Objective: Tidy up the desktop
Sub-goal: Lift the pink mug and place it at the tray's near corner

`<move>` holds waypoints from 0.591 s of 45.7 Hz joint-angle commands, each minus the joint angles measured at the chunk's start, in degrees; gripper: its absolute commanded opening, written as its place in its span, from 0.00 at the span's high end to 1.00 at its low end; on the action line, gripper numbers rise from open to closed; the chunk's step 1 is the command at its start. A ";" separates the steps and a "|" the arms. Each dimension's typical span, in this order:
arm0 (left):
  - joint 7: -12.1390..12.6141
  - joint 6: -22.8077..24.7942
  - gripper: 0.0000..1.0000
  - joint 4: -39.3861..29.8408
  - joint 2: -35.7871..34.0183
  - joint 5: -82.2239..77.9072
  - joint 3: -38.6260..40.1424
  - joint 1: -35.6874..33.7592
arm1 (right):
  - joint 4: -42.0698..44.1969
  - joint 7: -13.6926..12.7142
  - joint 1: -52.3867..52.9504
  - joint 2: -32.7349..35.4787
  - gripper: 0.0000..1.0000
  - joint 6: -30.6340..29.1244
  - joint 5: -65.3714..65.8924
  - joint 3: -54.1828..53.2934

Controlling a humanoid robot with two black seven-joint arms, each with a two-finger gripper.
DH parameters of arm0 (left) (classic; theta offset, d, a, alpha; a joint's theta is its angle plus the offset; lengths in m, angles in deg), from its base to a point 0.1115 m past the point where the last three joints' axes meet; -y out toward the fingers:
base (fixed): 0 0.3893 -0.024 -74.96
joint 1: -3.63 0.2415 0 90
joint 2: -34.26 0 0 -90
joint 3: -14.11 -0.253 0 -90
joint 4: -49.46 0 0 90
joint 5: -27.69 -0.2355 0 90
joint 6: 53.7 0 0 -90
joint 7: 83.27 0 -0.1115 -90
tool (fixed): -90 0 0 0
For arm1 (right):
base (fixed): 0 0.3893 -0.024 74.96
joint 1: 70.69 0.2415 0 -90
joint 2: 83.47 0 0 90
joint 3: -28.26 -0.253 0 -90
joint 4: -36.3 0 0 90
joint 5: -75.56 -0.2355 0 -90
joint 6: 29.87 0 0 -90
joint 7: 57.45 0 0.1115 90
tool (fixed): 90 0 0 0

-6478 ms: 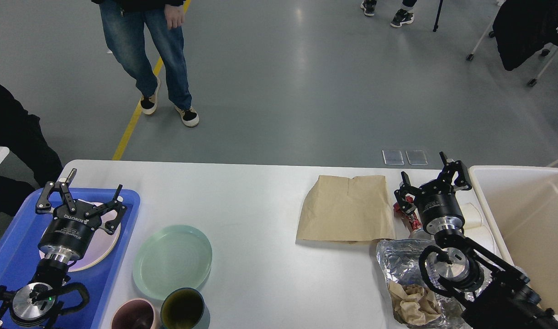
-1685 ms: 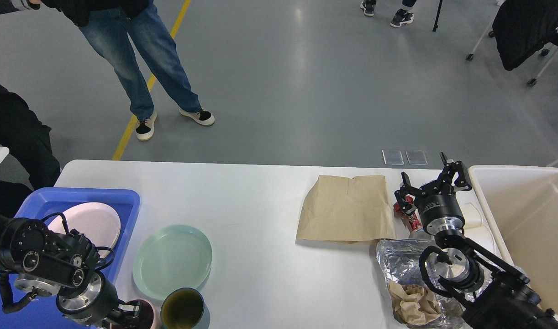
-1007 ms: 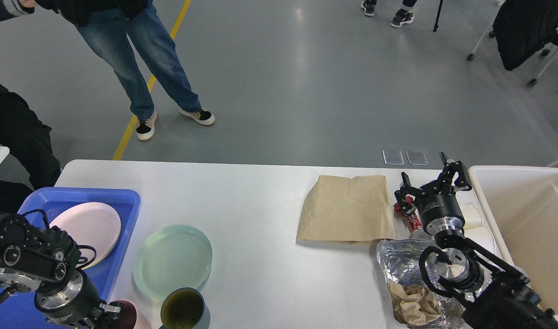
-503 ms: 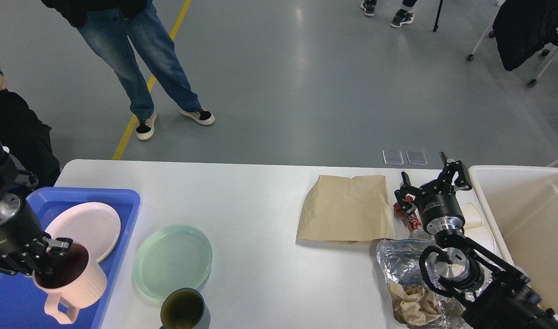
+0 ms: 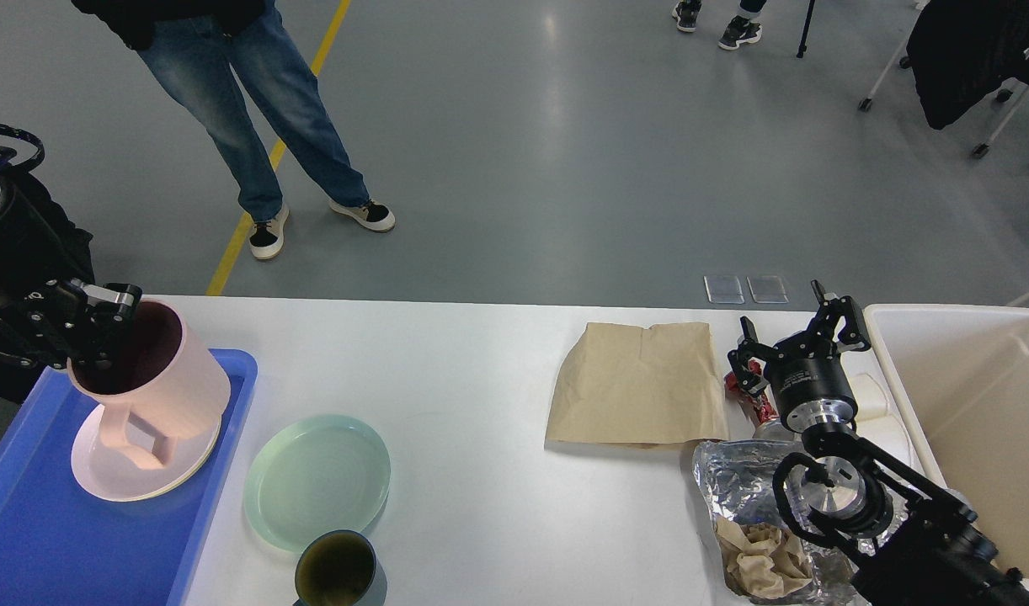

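The white desktop fills the near half of the view, with a cream bin at its right end and a blue tray at its left. Over the tray's pink plate, the left gripper pinches the rim of a pink mug. The right gripper, fingers spread, hovers beside a brown paper bag, far of crumpled foil; a green plate and dark cup sit near left.

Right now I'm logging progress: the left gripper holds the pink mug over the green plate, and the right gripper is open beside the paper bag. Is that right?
Not quite. The head view shows the left gripper holding the pink mug over the pink plate in the blue tray, not the green plate. The right gripper is indeed open beside the paper bag.
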 commanded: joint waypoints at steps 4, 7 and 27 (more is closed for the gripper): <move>-0.06 -0.01 1.00 3.20 -1.59 -0.74 -1.41 2.76 | -0.09 0.00 0.01 0.00 0.00 -0.01 0.00 0.00; 0.38 -0.01 1.00 6.80 -4.57 -1.35 -1.68 6.36 | -0.09 0.00 0.01 0.00 0.00 -0.01 0.00 0.00; 2.93 -0.01 0.99 25.79 -29.18 -25.16 21.95 36.50 | -0.09 0.00 -0.08 0.00 0.00 -0.01 0.00 0.00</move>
